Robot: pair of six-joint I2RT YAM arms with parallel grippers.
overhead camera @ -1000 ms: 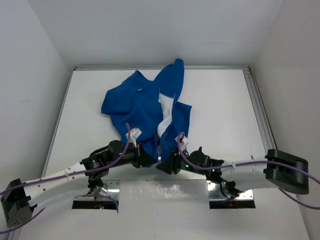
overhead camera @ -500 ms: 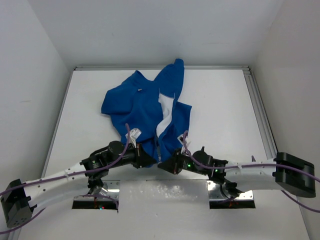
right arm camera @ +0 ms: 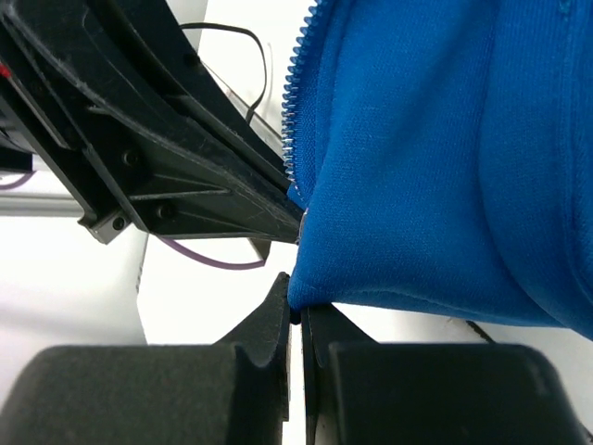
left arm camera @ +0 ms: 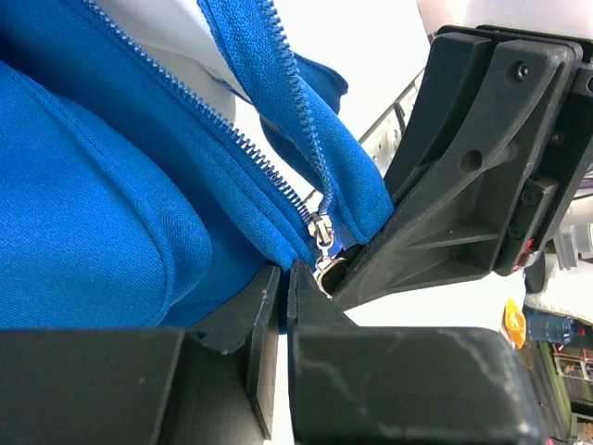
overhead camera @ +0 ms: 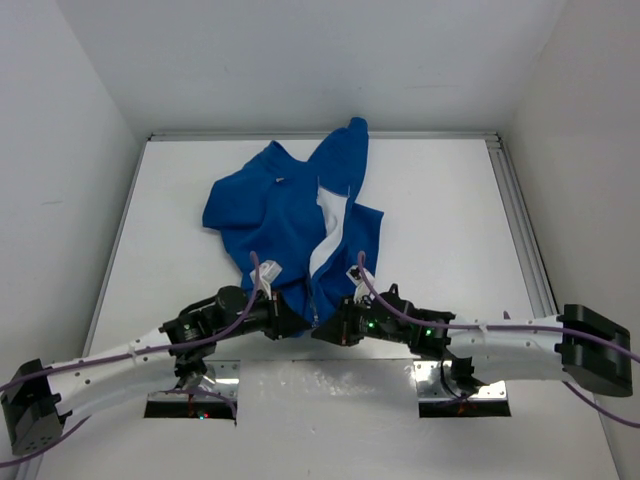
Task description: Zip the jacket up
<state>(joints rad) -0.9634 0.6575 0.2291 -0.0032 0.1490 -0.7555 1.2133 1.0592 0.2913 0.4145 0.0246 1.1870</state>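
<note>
The royal-blue jacket (overhead camera: 280, 215) lies unzipped on the white table, white lining showing between its front panels. At its near hem both grippers meet. My left gripper (overhead camera: 303, 320) (left arm camera: 285, 271) is shut on the hem of one panel, right beside the silvery zipper slider (left arm camera: 320, 232). My right gripper (overhead camera: 323, 327) (right arm camera: 296, 289) is shut on the slider's pull, at the bottom of the zipper. The two sets of fingers are almost touching.
A metal rail (overhead camera: 515, 220) runs along the table's right edge and white walls enclose the left, back and right. Two metal base plates (overhead camera: 190, 400) (overhead camera: 460, 400) sit at the near edge. Purple cables trail along both arms.
My right gripper has closed onto the zipper pull and shifted slightly left toward the left gripper. The left gripper has kept its grip and place.
</note>
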